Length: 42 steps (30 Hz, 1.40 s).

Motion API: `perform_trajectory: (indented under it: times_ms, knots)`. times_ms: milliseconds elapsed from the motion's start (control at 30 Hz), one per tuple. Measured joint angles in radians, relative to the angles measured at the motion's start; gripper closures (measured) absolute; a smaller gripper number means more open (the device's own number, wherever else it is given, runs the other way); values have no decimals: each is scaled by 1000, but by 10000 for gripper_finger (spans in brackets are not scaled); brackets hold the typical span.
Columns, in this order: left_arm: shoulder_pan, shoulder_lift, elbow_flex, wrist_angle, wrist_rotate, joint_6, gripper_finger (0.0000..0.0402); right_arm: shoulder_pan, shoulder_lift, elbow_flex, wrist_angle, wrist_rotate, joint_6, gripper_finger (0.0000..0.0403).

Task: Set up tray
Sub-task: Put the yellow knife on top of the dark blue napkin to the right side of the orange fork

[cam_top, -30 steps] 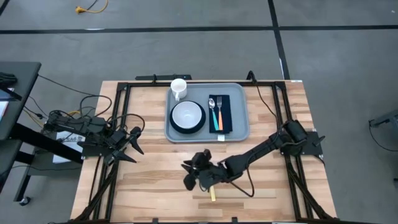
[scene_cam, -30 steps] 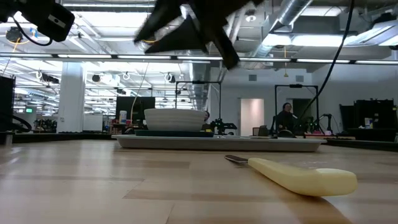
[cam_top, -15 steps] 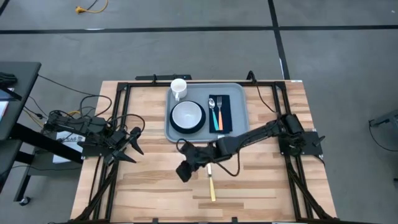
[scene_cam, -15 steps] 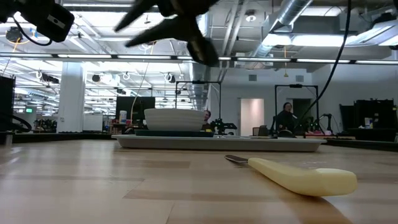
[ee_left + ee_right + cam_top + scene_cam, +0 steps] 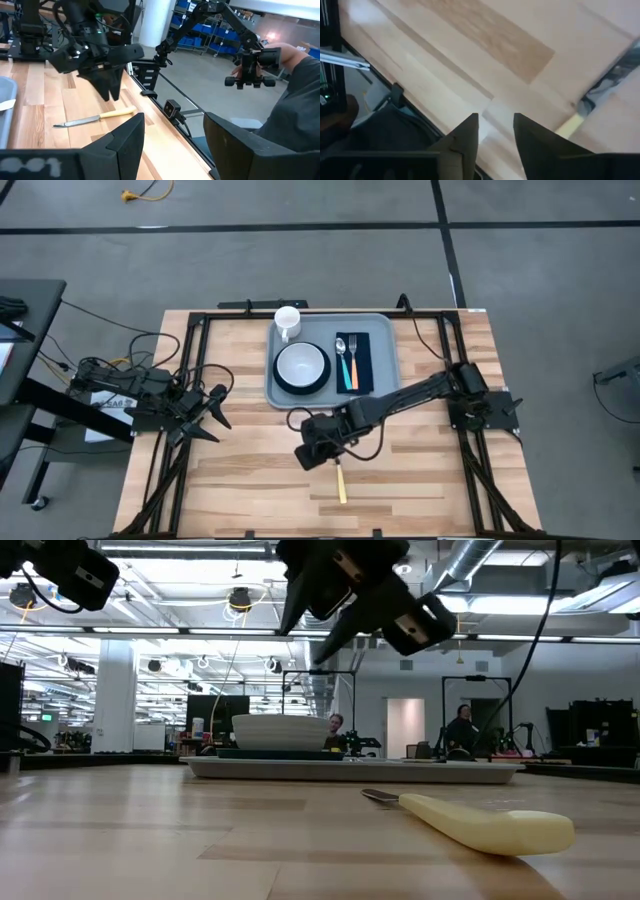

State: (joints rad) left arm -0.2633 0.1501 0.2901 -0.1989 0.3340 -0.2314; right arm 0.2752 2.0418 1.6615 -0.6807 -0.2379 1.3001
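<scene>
The grey-blue tray (image 5: 386,386) lies at the table's far middle. It carries a white mug (image 5: 287,322), a white bowl on a dark plate (image 5: 301,366) and a dark napkin (image 5: 355,363) with a spoon and a fork. A knife (image 5: 340,479) with a pale yellow handle lies flat on the wood nearer the front edge, also seen in the low view (image 5: 480,825). My right gripper (image 5: 312,455) hangs above the knife's blade end, pointing steeply down, open and holding nothing (image 5: 496,125). My left gripper (image 5: 212,412) waits open at the table's left side.
Black frame rails (image 5: 190,370) run along the table's left and right sides, and cables lie at the left edge. In the left wrist view a person's sleeve and hand (image 5: 285,55) show beyond the table. Bare wood lies left and right of the knife.
My right gripper has rolled and tipped from nearly level to pointing steeply down, sinking a little and swinging over the knife's blade end. The knife has kept its place on the table.
</scene>
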Motion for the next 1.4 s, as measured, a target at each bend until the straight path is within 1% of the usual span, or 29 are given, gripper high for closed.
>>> perform_trajectory:
  times_ms: [267, 333, 400, 500, 533, 600, 667, 967, 1167, 1400]
  knots:
    - [0, 0, 0, 0, 0, 0, 209, 45, 3, 0, -44, -15, 128, 225]
    - [0, 0, 0, 1, 0, 0, 209, 53, 22, 2, -57, -34, 152, 213]
    - [0, 0, 0, 1, 0, 0, 209, 62, 31, -2, -108, -47, 167, 205]
    - [0, 0, 0, 2, 0, 0, 209, 67, 69, 4, -101, -73, 181, 196]
    - [0, 0, 0, 2, 0, 0, 209, 66, 76, -2, -140, -79, 184, 195]
    - [0, 0, 0, 3, 0, 0, 209, 65, 103, 1, -108, -87, 189, 193]
    - [0, 0, 0, 4, 0, -1, 209, 64, 108, 0, -142, -88, 186, 192]
    - [0, 0, 0, 3, -1, -1, 209, 37, 122, 1, -183, -76, 166, 194]
    - [0, 0, 0, 2, 0, -1, 209, 23, 124, 0, -187, -11, 166, 198]
    - [0, 0, 0, -2, 1, -1, 209, 23, 124, 0, -226, 10, 166, 206]
